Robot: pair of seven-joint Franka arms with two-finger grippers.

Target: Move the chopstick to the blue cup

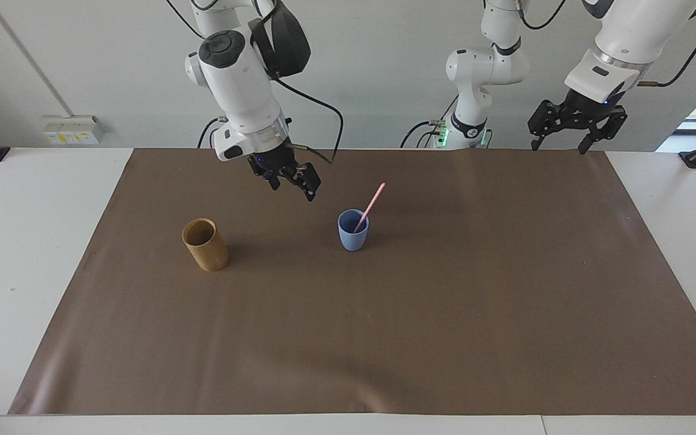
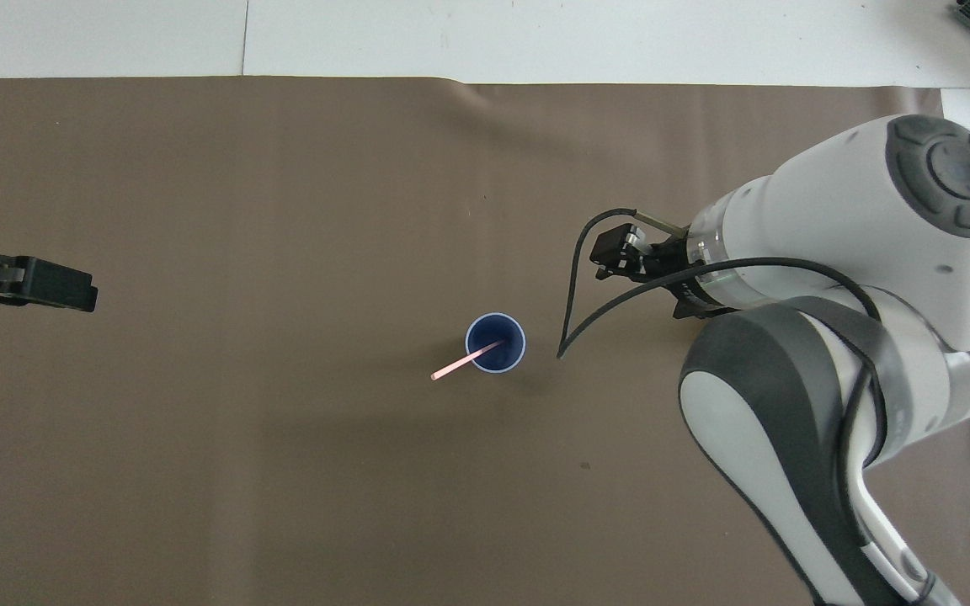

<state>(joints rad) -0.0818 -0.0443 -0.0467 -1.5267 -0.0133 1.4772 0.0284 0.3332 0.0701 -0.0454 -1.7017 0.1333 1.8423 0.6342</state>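
Note:
The blue cup [image 1: 353,232] stands upright near the middle of the brown mat. The pink chopstick [image 1: 373,203] stands in it, resting on the rim, its top end tilted toward the left arm's end of the table. Both also show in the overhead view, the cup [image 2: 507,334] and the chopstick [image 2: 454,368]. My right gripper [image 1: 293,185] is open and empty, raised over bare mat between the blue cup and the wooden cup. In the overhead view only its black body [image 2: 620,255] shows. My left gripper [image 1: 559,144] is open and waits high at the left arm's end.
A tan wooden cup [image 1: 205,244] stands on the brown mat [image 1: 384,338] toward the right arm's end; the right arm hides it in the overhead view. My left gripper [image 2: 39,286] shows at that view's edge.

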